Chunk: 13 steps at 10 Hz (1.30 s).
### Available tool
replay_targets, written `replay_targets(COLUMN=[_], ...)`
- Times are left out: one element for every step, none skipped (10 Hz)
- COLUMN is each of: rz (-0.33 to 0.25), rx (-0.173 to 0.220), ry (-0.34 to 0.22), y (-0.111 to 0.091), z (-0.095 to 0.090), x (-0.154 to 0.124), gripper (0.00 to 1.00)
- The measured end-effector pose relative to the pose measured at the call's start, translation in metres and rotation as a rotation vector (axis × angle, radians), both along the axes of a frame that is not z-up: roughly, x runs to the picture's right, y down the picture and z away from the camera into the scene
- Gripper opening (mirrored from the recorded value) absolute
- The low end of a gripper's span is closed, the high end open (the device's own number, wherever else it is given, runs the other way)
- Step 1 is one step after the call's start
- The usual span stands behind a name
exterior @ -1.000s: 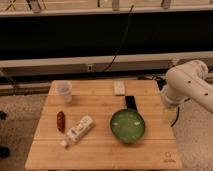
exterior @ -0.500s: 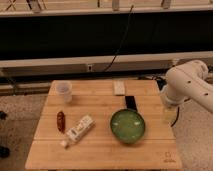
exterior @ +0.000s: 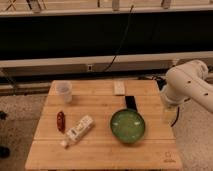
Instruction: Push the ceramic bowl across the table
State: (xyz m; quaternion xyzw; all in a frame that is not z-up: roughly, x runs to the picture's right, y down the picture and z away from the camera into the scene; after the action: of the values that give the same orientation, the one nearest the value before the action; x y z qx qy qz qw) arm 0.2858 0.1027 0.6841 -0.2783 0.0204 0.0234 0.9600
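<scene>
While the tabletop (exterior: 100,152) filled about a third of the view, my white arm (exterior: 189,86) hung off its right edge. The ceramic bowl (exterior: 128,125) sat right of centre, towards the near edge — to the left of my claw (exterior: 168,103), which hovered just beside that right edge. Clenched or released — I could not tell.

A translucent cup (exterior: 64,91) stands at upper left. Below it lies a small dark red thing (exterior: 60,120), and just beside that a white bottle (exterior: 80,129) rests on its side, slanted. A pale block (exterior: 119,88) sits at upper centre, with a flat black slab (exterior: 130,102) near it below right. A black cable (exterior: 122,42) hangs down the dark wall behind. The gripper is at the frame's right, hidden from view.
</scene>
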Motion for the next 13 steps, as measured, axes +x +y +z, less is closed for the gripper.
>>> replay_targets(rz=[-0.002,-0.005,-0.009,-0.012,-0.015,-0.019,-0.018,-0.021,-0.026,-0.040,-0.044,-0.049,-0.054], rx=[-0.002,-0.005,-0.009,-0.013,-0.015,-0.018,-0.022,-0.026,-0.029,-0.033,-0.035,-0.035,-0.037], ry=[-0.002,-0.007,-0.013,-0.021,-0.025,-0.028,-0.034,-0.037,-0.040,-0.051,-0.053,-0.055,-0.058], y=[0.002,0.009,0.017,0.028,0.033,0.037,0.042,0.047,0.050,0.055,0.058,0.060,0.061], z=[0.002,0.007,0.016,0.027,0.032,0.034,0.035,0.037,0.040,0.047,0.050,0.051,0.051], x=[-0.001,-0.005,-0.011,-0.018,-0.021,-0.023,-0.029,-0.033,-0.039,-0.049,-0.052,-0.054,-0.056], gripper=[0.80,0.80,0.80,0.80,0.80,0.80,0.80,0.80,0.80,0.80,0.80,0.80,0.80])
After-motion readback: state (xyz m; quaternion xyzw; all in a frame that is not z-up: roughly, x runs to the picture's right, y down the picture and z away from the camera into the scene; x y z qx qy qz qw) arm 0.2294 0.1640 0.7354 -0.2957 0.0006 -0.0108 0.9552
